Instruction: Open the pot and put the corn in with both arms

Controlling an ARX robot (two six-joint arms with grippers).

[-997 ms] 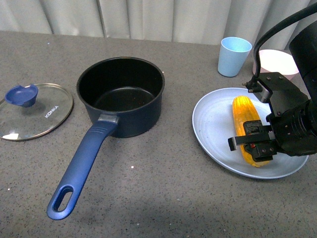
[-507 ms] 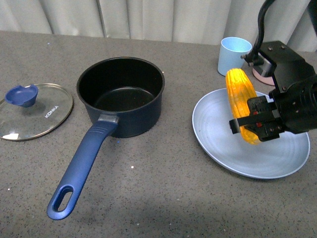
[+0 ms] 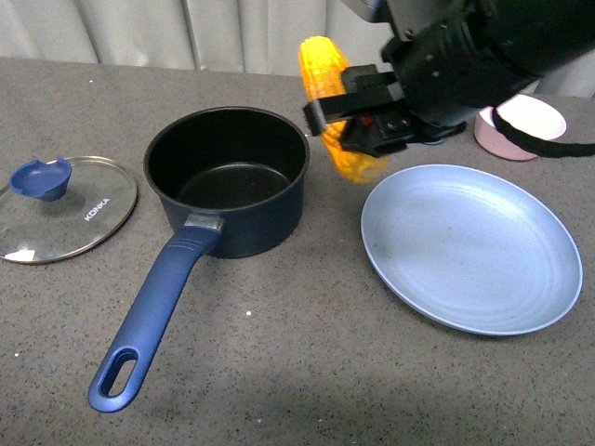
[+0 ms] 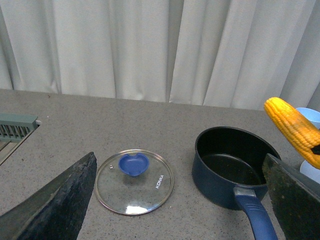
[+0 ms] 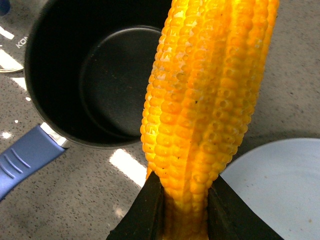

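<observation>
The right arm is bulky matte black, its rounded housings ending in a blocky right gripper with a red spot (light or button, can't tell). A black cable curls alongside. The left fingers are dark, scuffed wedges.

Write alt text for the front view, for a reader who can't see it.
The right claw holds a corn cob in the air, just right of the open, empty pot. The glass lid lies on the table to the pot's left; an empty pale blue plate sits to its right, a pink bowl behind.
</observation>
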